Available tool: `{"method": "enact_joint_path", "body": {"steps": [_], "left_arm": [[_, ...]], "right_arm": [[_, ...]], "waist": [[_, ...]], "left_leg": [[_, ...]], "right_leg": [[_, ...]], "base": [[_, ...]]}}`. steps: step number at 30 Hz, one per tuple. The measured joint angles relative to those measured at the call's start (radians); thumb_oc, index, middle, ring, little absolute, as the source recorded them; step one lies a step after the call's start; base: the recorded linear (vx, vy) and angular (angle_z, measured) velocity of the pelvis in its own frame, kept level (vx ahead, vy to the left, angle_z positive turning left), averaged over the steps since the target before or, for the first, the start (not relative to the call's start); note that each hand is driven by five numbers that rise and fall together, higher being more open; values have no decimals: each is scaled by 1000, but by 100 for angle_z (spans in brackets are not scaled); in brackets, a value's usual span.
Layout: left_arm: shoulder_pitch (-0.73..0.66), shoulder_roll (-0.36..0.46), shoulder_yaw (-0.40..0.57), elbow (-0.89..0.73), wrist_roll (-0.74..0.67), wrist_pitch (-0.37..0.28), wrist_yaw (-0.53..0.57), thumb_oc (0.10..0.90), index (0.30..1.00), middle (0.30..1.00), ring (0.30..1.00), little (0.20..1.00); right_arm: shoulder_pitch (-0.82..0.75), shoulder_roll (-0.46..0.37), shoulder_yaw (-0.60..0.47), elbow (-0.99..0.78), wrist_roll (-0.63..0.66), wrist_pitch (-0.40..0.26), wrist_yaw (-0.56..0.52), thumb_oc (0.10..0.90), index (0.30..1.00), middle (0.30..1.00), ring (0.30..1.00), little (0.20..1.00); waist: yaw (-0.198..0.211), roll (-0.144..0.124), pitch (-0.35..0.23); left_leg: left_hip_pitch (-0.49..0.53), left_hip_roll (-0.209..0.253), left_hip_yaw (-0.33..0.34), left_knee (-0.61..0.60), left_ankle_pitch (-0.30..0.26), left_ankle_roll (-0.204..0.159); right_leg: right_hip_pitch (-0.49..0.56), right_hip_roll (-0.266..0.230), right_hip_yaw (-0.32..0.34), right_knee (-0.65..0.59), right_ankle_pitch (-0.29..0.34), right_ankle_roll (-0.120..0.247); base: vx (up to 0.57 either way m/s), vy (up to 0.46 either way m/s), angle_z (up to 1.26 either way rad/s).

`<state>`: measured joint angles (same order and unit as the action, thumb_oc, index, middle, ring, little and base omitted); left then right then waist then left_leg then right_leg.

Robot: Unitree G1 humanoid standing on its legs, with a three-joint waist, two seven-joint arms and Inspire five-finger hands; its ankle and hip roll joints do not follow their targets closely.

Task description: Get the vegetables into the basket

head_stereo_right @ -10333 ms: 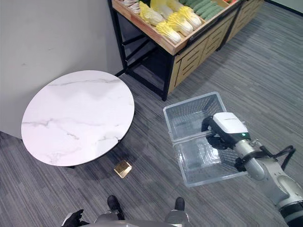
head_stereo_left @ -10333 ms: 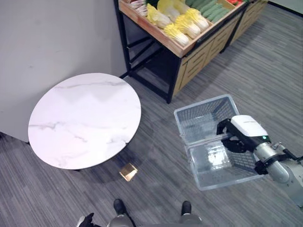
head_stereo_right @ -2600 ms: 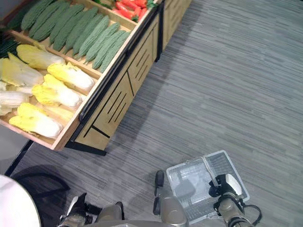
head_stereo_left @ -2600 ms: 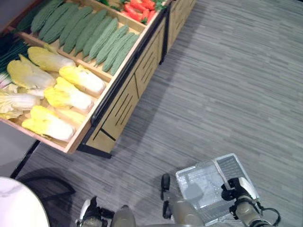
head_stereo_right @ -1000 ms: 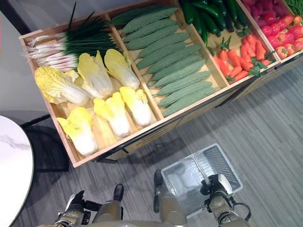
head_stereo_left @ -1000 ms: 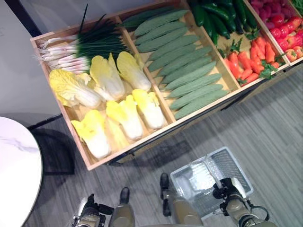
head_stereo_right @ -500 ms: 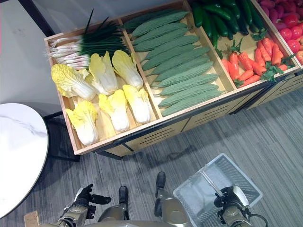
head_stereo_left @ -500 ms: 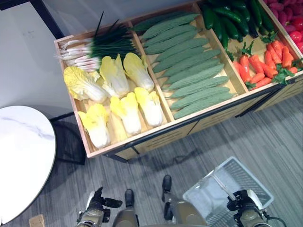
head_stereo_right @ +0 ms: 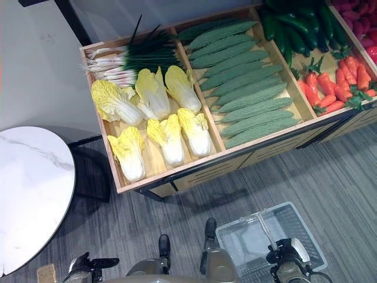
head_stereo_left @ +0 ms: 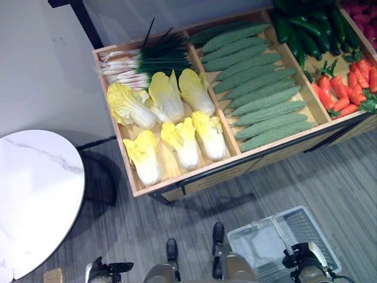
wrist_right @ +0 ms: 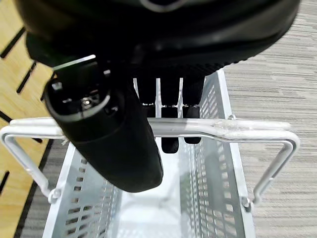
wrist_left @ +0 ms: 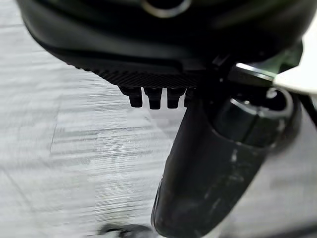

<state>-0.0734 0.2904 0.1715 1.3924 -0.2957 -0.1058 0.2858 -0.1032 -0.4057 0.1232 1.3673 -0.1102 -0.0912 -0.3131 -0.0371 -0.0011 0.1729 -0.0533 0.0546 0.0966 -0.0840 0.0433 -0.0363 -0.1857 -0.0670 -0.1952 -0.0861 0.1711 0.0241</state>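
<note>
Here the right hand (wrist_right: 148,94) is clenched round the handle (wrist_right: 208,128) of the white basket (head_stereo_right: 294,227), near the wooden vegetable stand (head_stereo_right: 177,171); the left hand (wrist_left: 208,163) hangs open, grasping nothing.

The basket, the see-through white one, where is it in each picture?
Left eye view: the basket hangs from the right hand at the lower right, below the vegetable stand.
Right eye view: the basket is again at the lower right, below the stand.
Left wrist view: floor past the left hand.
Right wrist view: seen from above, with the right hand curled round its handle.
Shared landmark: that handle, running across the basket's middle.
</note>
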Motion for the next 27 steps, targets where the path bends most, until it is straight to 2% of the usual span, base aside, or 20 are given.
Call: {"method": "enact_joint_path", "body": {"steps": [3, 5, 8, 10, 13, 18, 20, 21, 27], "left_arm": [[-3, 24, 63, 1, -34, -2, 25, 900, 1000, 1000, 1000, 1000], [-5, 79, 134, 3, -80, -8, 91, 900, 1000, 1000, 1000, 1000], [-8, 169, 181, -12, -92, -17, 174, 900, 1000, 1000, 1000, 1000], [-3, 210, 176, -46, -95, -52, 229, 900, 1000, 1000, 1000, 1000], [9, 254, 194, -160, -99, -63, 286, 900, 1000, 1000, 1000, 1000], [-1, 254, 192, -364, -117, -125, 324, 900, 1000, 1000, 1000, 1000], [-5, 243, 162, -480, -115, -130, 332, 900, 1000, 1000, 1000, 1000], [4, 240, 110, -578, -103, -130, 347, 900, 1000, 1000, 1000, 1000], [19, 242, -42, -844, 45, -140, 309, 900, 1000, 1000, 1000, 1000]], "right_arm": [[-2, 0, 0, 0, -1, -2, -1, 400, 300, 300, 300, 300], [2, 1, 0, 0, -7, -7, -4, 400, 300, 300, 300, 300], [25, 2, 1, -6, -13, -15, -20, 400, 300, 300, 300, 300], [38, 1, 1, -6, -14, -21, -27, 400, 300, 300, 300, 300], [58, 1, 1, -8, -36, -23, -28, 400, 300, 300, 300, 300], [73, 0, 1, -16, -46, -23, -29, 400, 300, 300, 300, 300], [74, -1, 0, -25, -49, -22, -30, 400, 300, 300, 300, 300], [74, -3, 0, -26, -49, -22, -29, 400, 300, 300, 300, 300], [62, -12, 0, -58, -49, -22, -25, 400, 300, 300, 300, 300]], "waist": [[1, -9, -6], [1, -16, -23], [5, -15, -41], [12, -9, -43], [23, -5, -42], [20, 1, -41], [19, 9, -36], [22, 10, -26], [16, 19, -3]], "left_leg": [[9, 1, 0, 0, 0, 0], [15, 2, 1, 1, -6, -3], [15, 3, 2, 2, -14, 3], [14, 3, 3, 3, -12, 2], [13, 3, 3, 2, -8, -5], [15, 3, 2, 1, -2, -10], [17, 3, 2, 0, -2, -10], [18, 3, 2, 1, -1, -10], [21, 2, 5, -3, 1, -10]], "right_leg": [[10, 1, 0, 0, -1, 1], [15, 1, 1, 0, -10, 9], [15, 3, 3, -1, -10, 9], [13, 3, 4, -1, -9, 9], [12, 4, 4, 0, -8, 8], [14, 3, 3, -1, -7, 8], [15, 3, 3, -1, -7, 8], [17, 3, 3, -1, -7, 8], [17, 3, 7, -5, -6, 9]], "base": [[23, 0, 0], [15, -2, -1], [0, 0, 0], [0, 0, 0], [0, 0, 0], [0, 0, 0], [-15, 3, 0], [0, 0, 0], [-2, 7, -3]]}}
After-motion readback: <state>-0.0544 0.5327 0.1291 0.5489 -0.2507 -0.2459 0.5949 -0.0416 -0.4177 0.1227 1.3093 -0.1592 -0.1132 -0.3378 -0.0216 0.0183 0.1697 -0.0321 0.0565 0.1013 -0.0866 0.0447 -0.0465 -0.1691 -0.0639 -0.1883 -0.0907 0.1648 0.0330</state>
